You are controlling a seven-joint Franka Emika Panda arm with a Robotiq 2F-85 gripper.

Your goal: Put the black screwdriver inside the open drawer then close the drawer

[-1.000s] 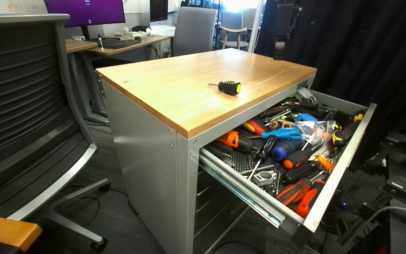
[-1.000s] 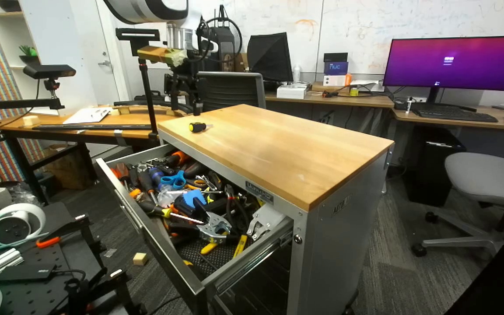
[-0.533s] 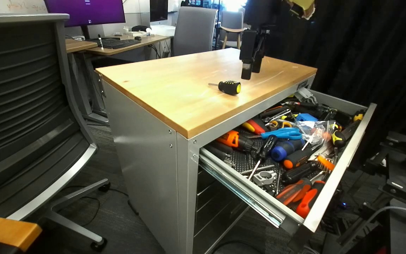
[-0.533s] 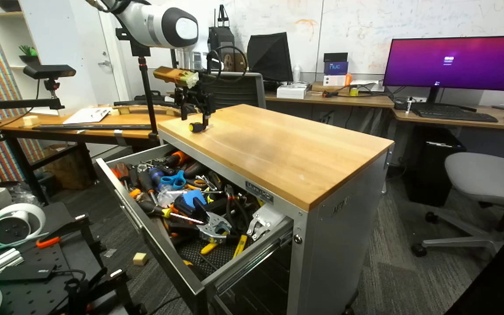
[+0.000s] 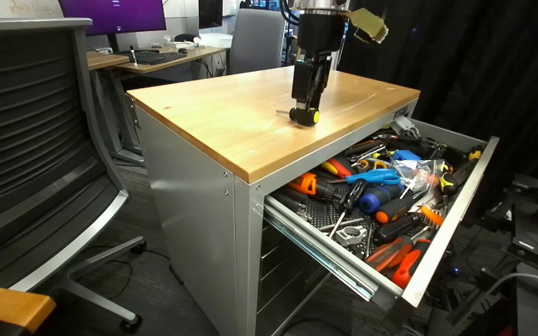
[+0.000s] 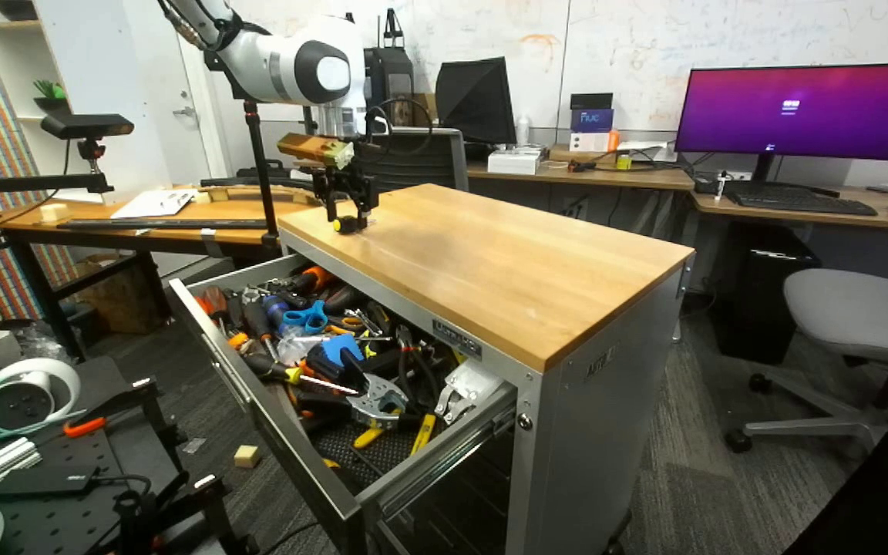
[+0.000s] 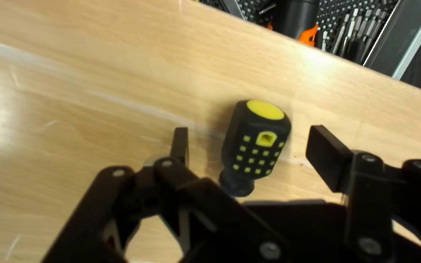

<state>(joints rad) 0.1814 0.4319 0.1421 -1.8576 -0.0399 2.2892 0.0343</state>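
Note:
The black screwdriver (image 7: 254,157) has a stubby handle with yellow squares and a yellow end cap. It lies on the wooden cabinet top (image 5: 231,107), its handle end toward the drawer side. It shows in both exterior views (image 5: 315,116) (image 6: 342,226), partly covered by the fingers. My gripper (image 7: 252,148) is open and points down, one finger on each side of the handle. In the wrist view a gap shows on both sides. The fingertips are low, near the cabinet top, in both exterior views (image 5: 302,112) (image 6: 348,219). The drawer (image 5: 453,224) is pulled open below the top's edge.
The drawer is full of tools, including blue scissors (image 5: 376,176), a blue-handled tool (image 5: 381,198) and a metal clamp (image 6: 377,401). An office chair (image 5: 40,140) stands beside the cabinet. A black cart (image 6: 89,462) stands in front of the drawer.
My gripper has come down to the cabinet top and moved across to the screwdriver, its fingers now around the handle. The screwdriver and the drawer have not moved.

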